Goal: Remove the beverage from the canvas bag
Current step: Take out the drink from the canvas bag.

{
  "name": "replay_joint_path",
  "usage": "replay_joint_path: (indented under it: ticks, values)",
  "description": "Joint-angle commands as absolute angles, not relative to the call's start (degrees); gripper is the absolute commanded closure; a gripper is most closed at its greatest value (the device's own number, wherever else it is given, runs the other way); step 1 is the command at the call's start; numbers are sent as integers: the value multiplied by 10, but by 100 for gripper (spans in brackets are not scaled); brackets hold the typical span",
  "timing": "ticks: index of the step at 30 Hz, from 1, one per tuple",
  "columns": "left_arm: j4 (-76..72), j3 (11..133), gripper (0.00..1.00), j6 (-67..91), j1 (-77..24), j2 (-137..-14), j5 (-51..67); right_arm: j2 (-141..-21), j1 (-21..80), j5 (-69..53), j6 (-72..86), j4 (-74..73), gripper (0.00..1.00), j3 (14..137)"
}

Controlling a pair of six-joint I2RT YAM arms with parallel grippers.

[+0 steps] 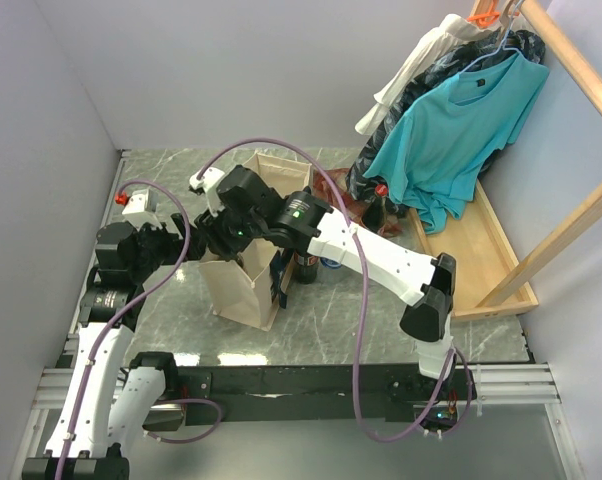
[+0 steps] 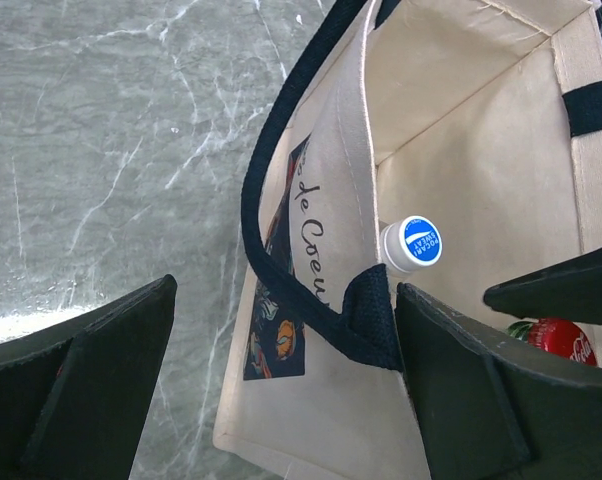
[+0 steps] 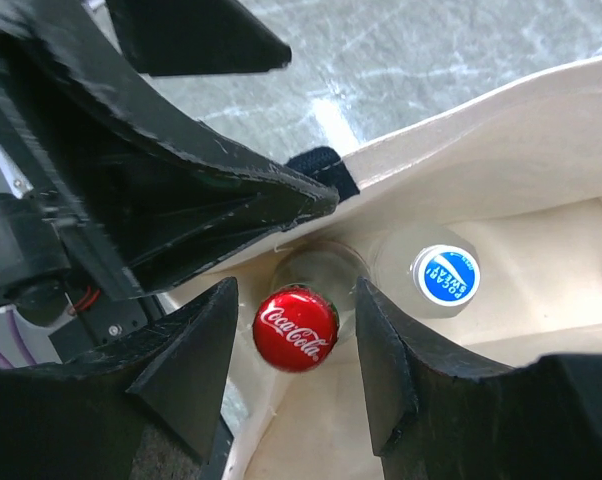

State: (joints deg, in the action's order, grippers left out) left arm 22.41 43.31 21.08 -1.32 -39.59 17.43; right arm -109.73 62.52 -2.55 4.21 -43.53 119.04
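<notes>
The beige canvas bag [image 1: 243,292] stands open on the marble table, and its navy handle [image 2: 281,290] and dark print face the left wrist camera. Inside stand a bottle with a red Coca-Cola cap [image 3: 296,328] and a clear bottle with a blue-and-white cap [image 3: 445,274]; both caps also show in the left wrist view [image 2: 413,243]. My right gripper [image 3: 296,300] is open inside the bag, one finger on each side of the red cap with small gaps. My left gripper [image 2: 286,330] is open and straddles the bag's near wall, one finger inside and one outside.
Two dark bottles [image 1: 307,268] stand on the table just right of the bag. Clothes, among them a teal shirt [image 1: 461,130], hang over a wooden tray [image 1: 486,255] at the right. A small white device [image 1: 138,203] sits at the far left. Grey walls enclose the table.
</notes>
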Motion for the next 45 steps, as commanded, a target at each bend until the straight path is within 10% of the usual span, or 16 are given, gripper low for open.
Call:
replay_joint_path:
  ticks: [1,35,45]
  values:
    - [226,437,4,205,-15,-396,163,-1099,630,-19,47,-440,43,1217]
    - [224,437,4,205,-15,-394,163,-1123,630,-1,39,-448,52,1238]
    - [223,436,4,204,-16,-396,166,-1128,630,-1,40,-454,69,1245]
